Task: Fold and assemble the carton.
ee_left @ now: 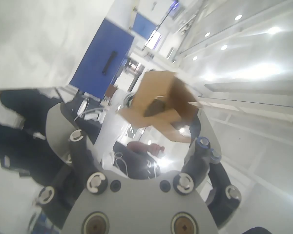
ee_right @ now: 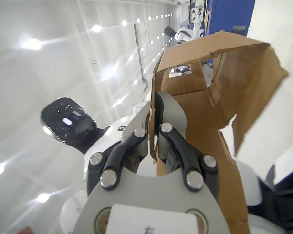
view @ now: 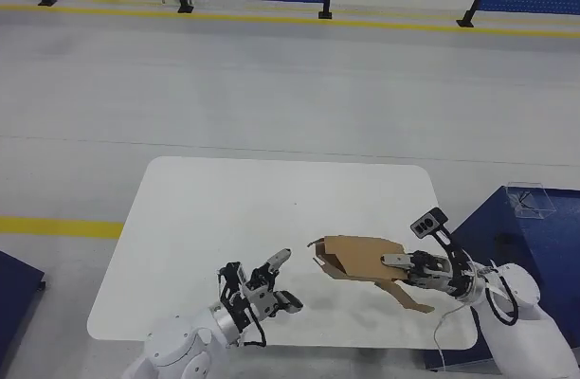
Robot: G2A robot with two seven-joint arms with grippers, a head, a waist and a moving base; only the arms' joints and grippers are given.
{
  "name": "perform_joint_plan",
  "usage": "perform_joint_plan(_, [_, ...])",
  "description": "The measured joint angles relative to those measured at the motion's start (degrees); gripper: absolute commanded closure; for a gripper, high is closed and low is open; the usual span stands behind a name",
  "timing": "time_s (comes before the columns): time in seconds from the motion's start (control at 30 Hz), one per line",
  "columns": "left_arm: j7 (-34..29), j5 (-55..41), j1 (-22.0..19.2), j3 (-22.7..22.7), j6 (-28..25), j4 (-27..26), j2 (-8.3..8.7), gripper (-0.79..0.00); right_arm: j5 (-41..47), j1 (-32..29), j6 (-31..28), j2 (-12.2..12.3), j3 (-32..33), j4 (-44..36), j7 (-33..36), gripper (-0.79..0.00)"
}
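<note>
In the lower left of the top view, the left jaws stand wide open with nothing between them, over the near edge of the white tabletop [view: 252, 199]. Their two fingers [ee_left: 75, 144] are spread well apart in the left wrist view, and the brown carton [ee_left: 156, 91] shows farther off beyond them.

To the lower right of the top view, the right jaws are closed tight on one cardboard panel of the carton [view: 361, 254]. In the right wrist view that panel is pinched edge-on between the two pads [ee_right: 161, 105]. The carton [ee_right: 202, 103] is half-formed there, with its walls partly raised, one end open and flaps loose. In the top view a long flap [view: 413, 298] trails toward the tabletop's near right corner. The carton is held up in the air, well above the tabletop.

Beyond the tabletop's right edge stands a blue cabinet [view: 546, 237]. A yellow floor line [view: 53, 227] runs at the left edge, and another yellow line [view: 271, 19] crosses the far floor along the top.
</note>
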Motion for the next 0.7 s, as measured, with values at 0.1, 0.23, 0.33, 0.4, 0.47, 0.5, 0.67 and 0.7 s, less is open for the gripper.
perform_joint_plan(0.1, [3.24, 6.58, 4.06, -3.05, -8.98, -5.27, 0.38, -0.785, -1.37, -0.22, -6.71, -0.18, 0.48, -0.15, -0.50, 0.000])
perform_joint_plan(0.23, [1.67, 14.85, 9.53, -3.61, -22.86, -11.83, 0.63, -0.785, -1.24, -0.65, -11.94, -0.44, 0.29, -0.30, 0.33, 0.000])
perform_joint_plan(0.33, [-0.07, 22.38, 12.09, -1.77, -28.98, -14.17, 0.75, -0.785, -0.19, -0.71, -13.18, -0.61, -0.23, -0.21, 1.50, 0.000])
perform_joint_plan(0.4, [-0.63, 26.71, 12.46, 0.10, -30.67, -14.74, 0.69, -0.785, -0.22, -0.80, -13.32, -0.68, -0.65, -0.13, 2.24, 0.000])
perform_joint_plan(0.47, [-0.81, 30.77, 11.98, 2.60, -31.20, -14.98, 0.50, -0.785, -0.60, -0.87, -13.73, -0.75, -1.15, -0.20, 3.01, 0.000])
perform_joint_plan(0.5, [-0.82, 32.12, 11.54, 3.64, -31.43, -14.97, 0.39, -0.785, -0.39, -0.93, -13.94, -0.80, -1.42, -0.24, 3.43, 0.000])
perform_joint_plan(0.67, [0.43, 37.21, 8.28, 7.95, -29.82, -13.60, -0.29, -0.785, 1.54, -1.27, -15.38, -1.02, -1.94, -0.60, 6.01, 0.000])
perform_joint_plan(0.7, [0.84, 37.89, 7.72, 8.44, -29.22, -13.36, -0.41, -0.785, 1.80, -1.38, -15.35, -1.03, -1.85, -0.77, 6.19, 0.000])
